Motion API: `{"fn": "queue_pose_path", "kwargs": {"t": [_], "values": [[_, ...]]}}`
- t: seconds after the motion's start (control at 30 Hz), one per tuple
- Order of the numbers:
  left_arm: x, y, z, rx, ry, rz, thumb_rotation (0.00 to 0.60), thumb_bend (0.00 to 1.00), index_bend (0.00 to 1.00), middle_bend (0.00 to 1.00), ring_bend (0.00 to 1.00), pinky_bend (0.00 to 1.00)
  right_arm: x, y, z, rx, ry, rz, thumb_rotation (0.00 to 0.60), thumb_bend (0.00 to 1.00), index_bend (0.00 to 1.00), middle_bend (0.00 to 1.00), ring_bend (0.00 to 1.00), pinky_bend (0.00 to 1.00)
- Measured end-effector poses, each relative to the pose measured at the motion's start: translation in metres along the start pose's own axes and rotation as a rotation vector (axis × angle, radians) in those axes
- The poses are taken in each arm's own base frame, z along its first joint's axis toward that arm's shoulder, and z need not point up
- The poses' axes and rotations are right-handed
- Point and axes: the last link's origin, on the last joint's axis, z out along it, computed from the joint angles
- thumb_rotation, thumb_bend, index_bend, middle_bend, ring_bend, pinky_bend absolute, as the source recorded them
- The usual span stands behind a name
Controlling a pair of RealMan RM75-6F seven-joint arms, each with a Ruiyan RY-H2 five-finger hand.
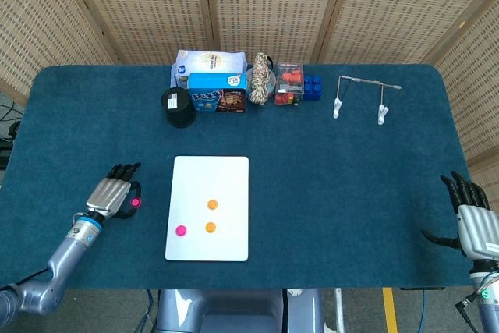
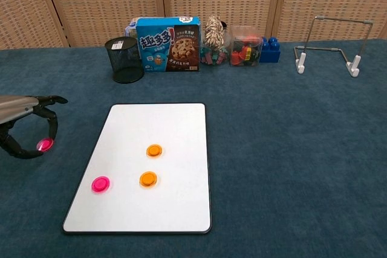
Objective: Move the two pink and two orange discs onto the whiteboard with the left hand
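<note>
A white whiteboard (image 1: 209,175) (image 2: 158,122) lies flat on the blue table. On it rest a pink disc (image 1: 181,231) (image 2: 100,183) and two orange discs (image 1: 212,204) (image 1: 210,228) (image 2: 154,150) (image 2: 148,179). Left of the board, my left hand (image 1: 114,194) (image 2: 25,126) pinches the second pink disc (image 1: 135,203) (image 2: 44,145) between thumb and a finger, just above the cloth. My right hand (image 1: 472,222) hovers at the table's right front edge, fingers spread and empty; only the head view shows it.
Along the back stand a black mesh cup (image 1: 178,107) (image 2: 124,60), a blue cookie box (image 1: 217,93) (image 2: 168,44), a rope bundle (image 1: 260,78), a clear box of red pieces (image 1: 289,83), a blue brick (image 1: 313,86) and a wire stand (image 1: 361,97) (image 2: 329,46).
</note>
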Motion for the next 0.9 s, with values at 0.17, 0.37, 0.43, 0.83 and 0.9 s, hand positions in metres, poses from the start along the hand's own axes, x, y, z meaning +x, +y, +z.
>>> {"fn": "queue_pose_path", "kwargs": {"t": [0.17,0.37,0.43,0.83,0.9], "values": [[0.014,0.026,0.009,-0.055,0.011,0.011,0.600,0.33,0.57,0.00,0.00,0.00,0.000,0.000,0.000,-0.001,-0.001,0.000,0.600,0.04,0.00,0.00,0.00,0.00],[0.018,0.062,0.025,-0.096,-0.010,0.025,0.600,0.33,0.57,0.00,0.00,0.00,0.000,0.001,0.000,-0.005,0.002,0.001,0.600,0.04,0.00,0.00,0.00,0.00],[0.017,0.072,0.026,-0.106,-0.018,0.032,0.600,0.33,0.57,0.00,0.00,0.00,0.000,0.001,0.000,-0.006,0.001,0.002,0.600,0.04,0.00,0.00,0.00,0.00],[0.013,0.099,0.028,-0.113,-0.053,0.049,0.600,0.33,0.57,0.00,0.00,0.00,0.000,0.001,0.000,-0.005,0.001,0.003,0.600,0.04,0.00,0.00,0.00,0.00],[0.012,0.100,0.028,-0.109,-0.059,0.054,0.600,0.33,0.57,0.00,0.00,0.00,0.000,0.001,0.000,-0.005,0.001,0.003,0.600,0.04,0.00,0.00,0.00,0.00]]}}
